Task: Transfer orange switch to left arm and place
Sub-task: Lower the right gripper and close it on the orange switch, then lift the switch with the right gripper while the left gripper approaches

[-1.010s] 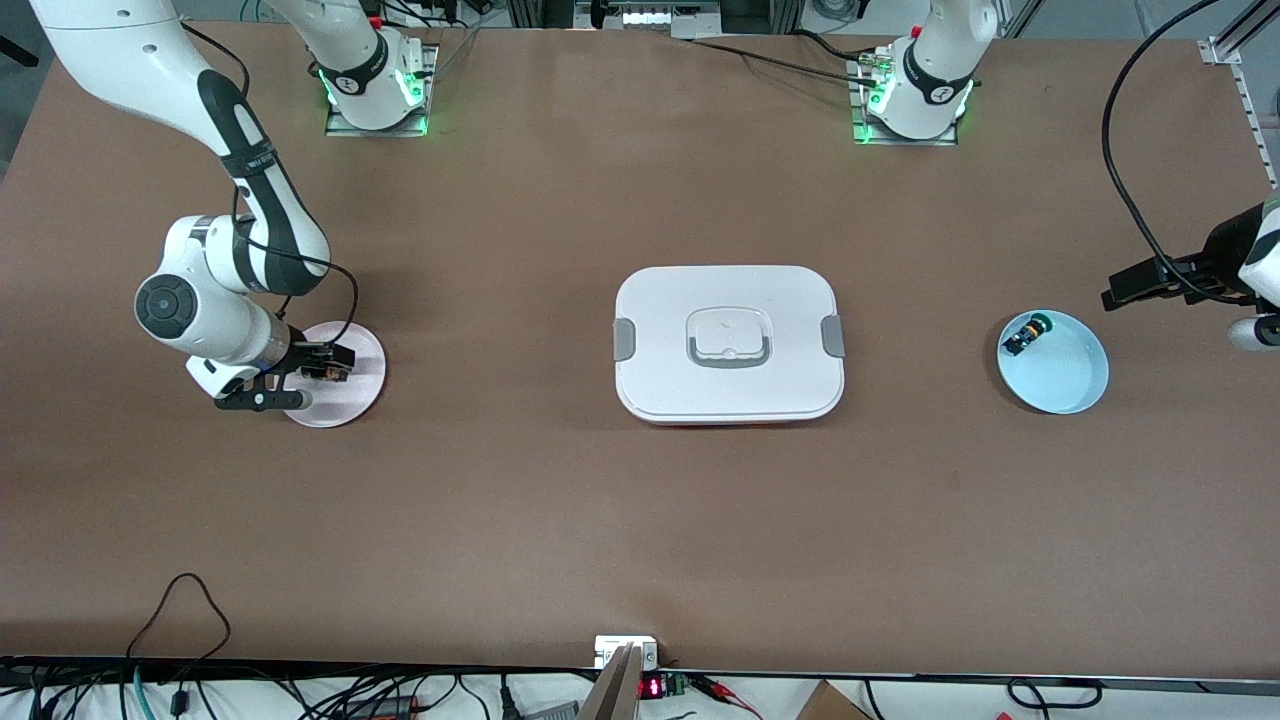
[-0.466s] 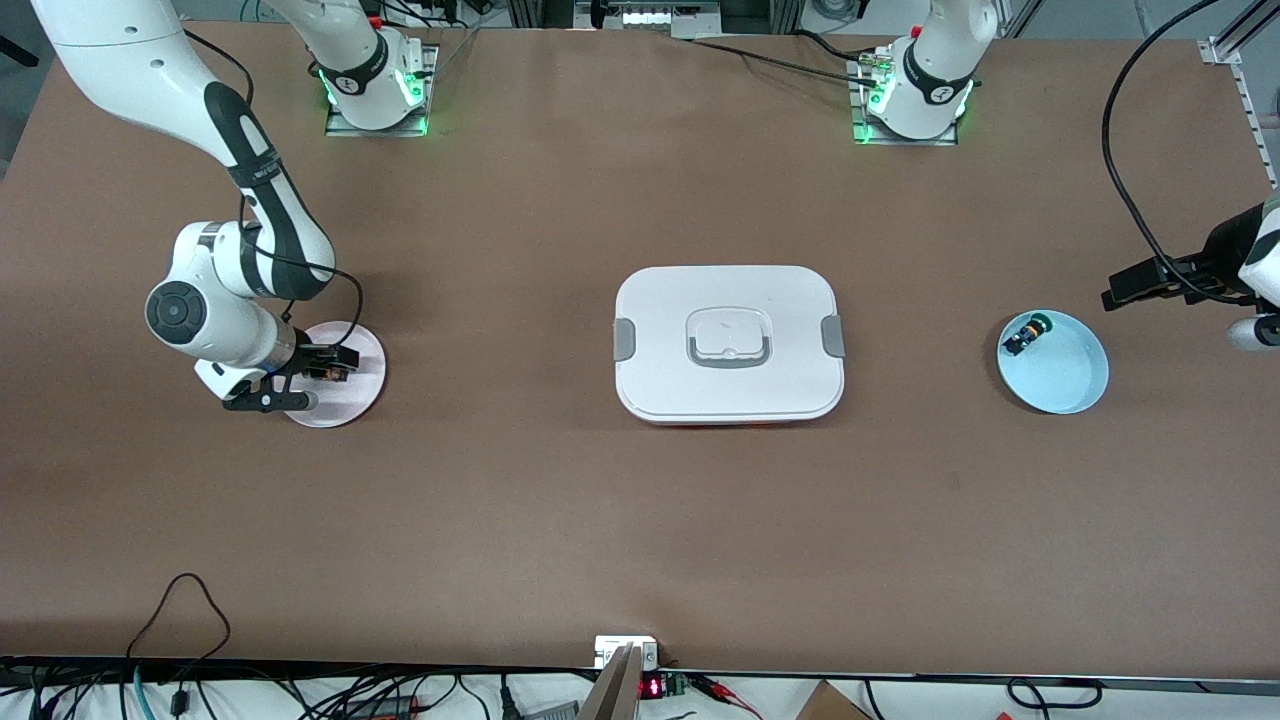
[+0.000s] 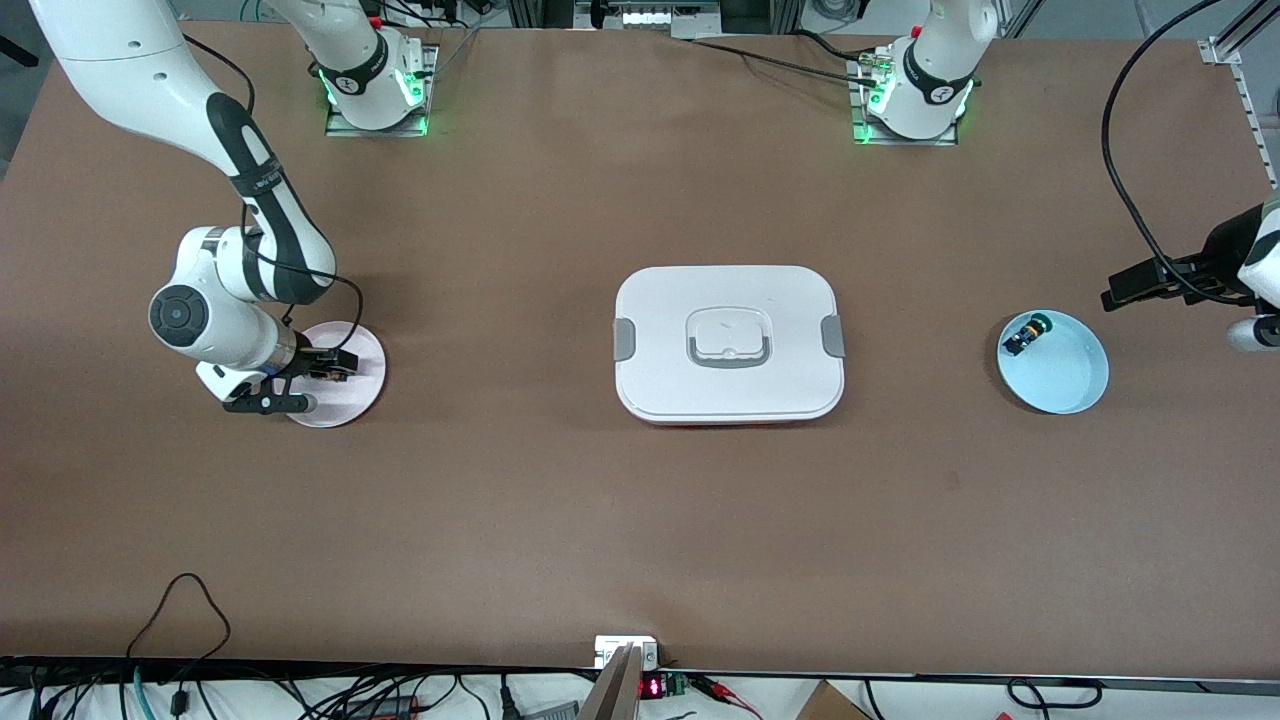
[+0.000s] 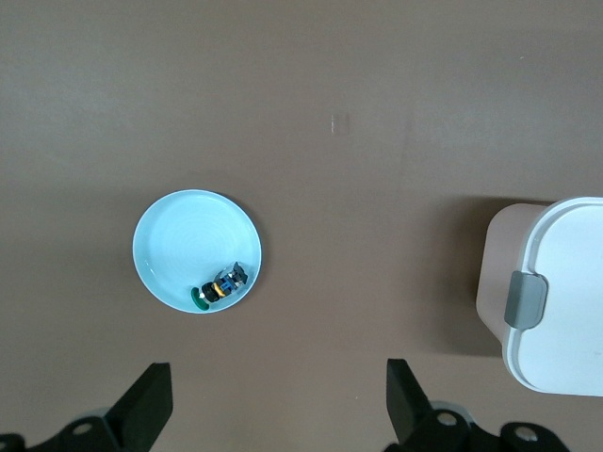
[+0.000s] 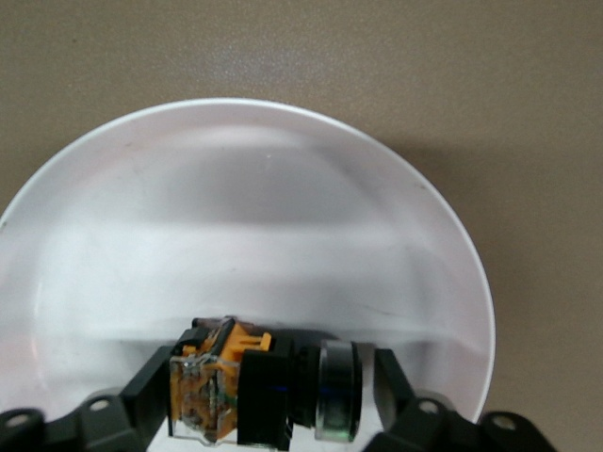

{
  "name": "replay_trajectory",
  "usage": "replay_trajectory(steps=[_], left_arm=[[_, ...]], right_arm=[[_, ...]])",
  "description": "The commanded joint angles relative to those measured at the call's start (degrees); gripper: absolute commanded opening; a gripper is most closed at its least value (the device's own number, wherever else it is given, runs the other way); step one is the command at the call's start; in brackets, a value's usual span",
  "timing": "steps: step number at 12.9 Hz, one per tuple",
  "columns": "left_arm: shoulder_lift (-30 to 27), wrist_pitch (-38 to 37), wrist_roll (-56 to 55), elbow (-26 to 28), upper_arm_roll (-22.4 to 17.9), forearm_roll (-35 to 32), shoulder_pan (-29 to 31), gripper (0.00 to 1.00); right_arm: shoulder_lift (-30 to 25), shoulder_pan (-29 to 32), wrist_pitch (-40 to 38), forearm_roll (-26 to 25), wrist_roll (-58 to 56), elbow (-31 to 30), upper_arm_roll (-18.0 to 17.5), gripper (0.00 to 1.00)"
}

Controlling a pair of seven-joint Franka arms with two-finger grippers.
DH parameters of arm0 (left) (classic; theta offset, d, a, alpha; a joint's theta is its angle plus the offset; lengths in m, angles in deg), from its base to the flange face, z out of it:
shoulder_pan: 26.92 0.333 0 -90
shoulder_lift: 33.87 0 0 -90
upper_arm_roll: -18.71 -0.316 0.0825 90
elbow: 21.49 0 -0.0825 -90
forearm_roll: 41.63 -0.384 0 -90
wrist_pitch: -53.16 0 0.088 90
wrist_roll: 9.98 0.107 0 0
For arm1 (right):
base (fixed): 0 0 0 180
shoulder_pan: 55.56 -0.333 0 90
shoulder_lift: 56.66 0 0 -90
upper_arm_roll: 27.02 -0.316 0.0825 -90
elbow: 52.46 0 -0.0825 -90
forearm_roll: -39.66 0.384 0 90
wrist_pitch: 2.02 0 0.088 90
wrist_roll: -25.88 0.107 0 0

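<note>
Brown desk: your right gripper [image 5: 268, 400] closing around tiny orange-tan blocky switch [image 5: 231, 391] on pale pink plate [image 3: 350, 400], well apart from white latched box [image 3: 728, 343]. Left gripper [image 4: 278, 405] waits, wide. Next: lift clear.

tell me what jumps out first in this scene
The big white box sits mid-table between two plates. The right gripper is down in the white plate at its arm's end, fingers on either side of the orange switch. The left gripper waits open above the blue plate.
</note>
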Motion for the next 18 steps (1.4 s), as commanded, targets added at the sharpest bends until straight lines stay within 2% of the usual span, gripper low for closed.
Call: replay_trajectory(steps=[1,2,4,8,11,14,18], left_arm=[[0.1,0.0,0.0,-0.5,0.0,-0.4,0.0,1.0],[0.1,0.0,0.0,-0.5,0.0,-0.4,0.0,1.0],[0.1,0.0,0.0,-0.5,0.0,-0.4,0.0,1.0],[0.1,-0.1,0.0,-0.5,0.0,-0.4,0.0,1.0],[0.1,-0.1,0.0,-0.5,0.0,-0.3,0.0,1.0],[0.1,-0.2,0.0,-0.5,-0.1,1.5,0.3,1.0],[0.1,-0.2,-0.1,-0.4,-0.1,1.5,0.4,1.0]], right_arm=[[-0.7,0.0,0.2,-0.7,-0.8,-0.3,-0.3,0.49],[-1.3,-0.1,-0.5,-0.7,-2.8,-0.2,-0.4,0.37],[-2.2,0.1,-2.3,-0.4,-8.4,0.1,-0.4,0.26],[-4.9,0.0,-10.4,0.3,-9.0,4.5,-0.9,0.24],[-7.1,-1.2,-19.4,0.6,-9.0,10.7,-1.0,0.22],[-8.8,-2.1,-28.6,3.9,-9.0,18.1,-1.0,0.21],[-12.7,-4.9,-32.9,4.1,-10.2,22.6,-1.4,0.21]])
